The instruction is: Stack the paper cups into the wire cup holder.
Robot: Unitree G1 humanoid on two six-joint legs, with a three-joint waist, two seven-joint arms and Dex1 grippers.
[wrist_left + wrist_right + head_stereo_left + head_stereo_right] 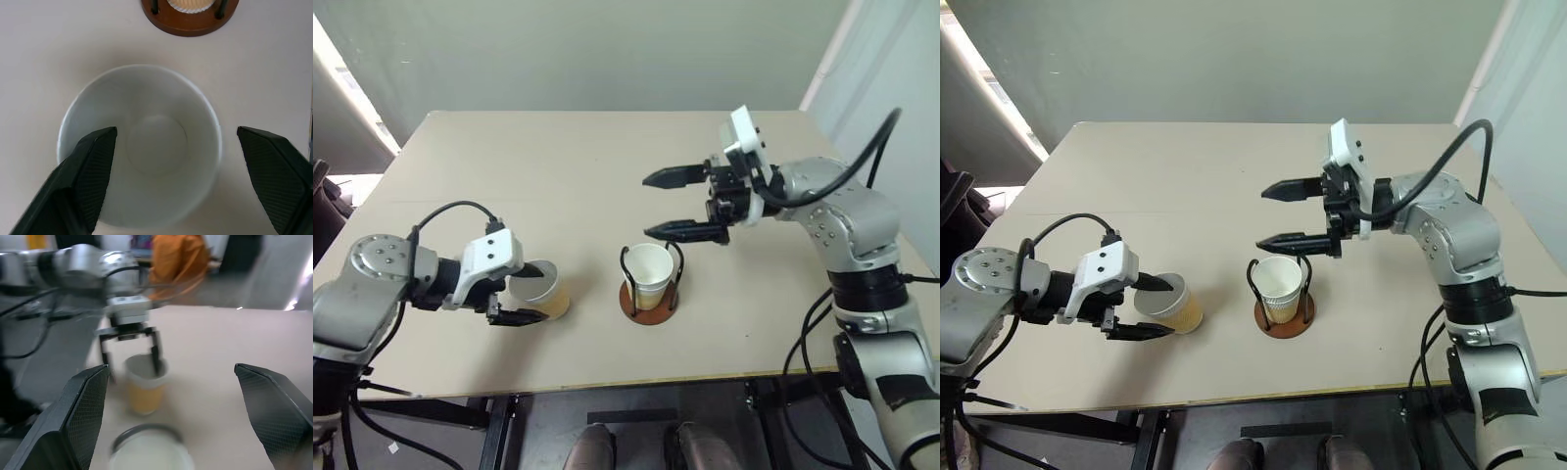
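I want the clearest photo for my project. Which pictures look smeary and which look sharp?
Right wrist view: smeary, with the left gripper and the paper cup under it soft-edged. Left wrist view: sharp on that cup's white inside, soft shadow round it. Eye views: crisp, with the wire cup holder clear and bright light at the left edge.

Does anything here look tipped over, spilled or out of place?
Nothing stands out. One paper cup sits upright in the wire cup holder. A second cup stands upright on the table, with the left gripper open around its rim, one finger inside. The right gripper hangs open above the holder. No spill or damage shows.
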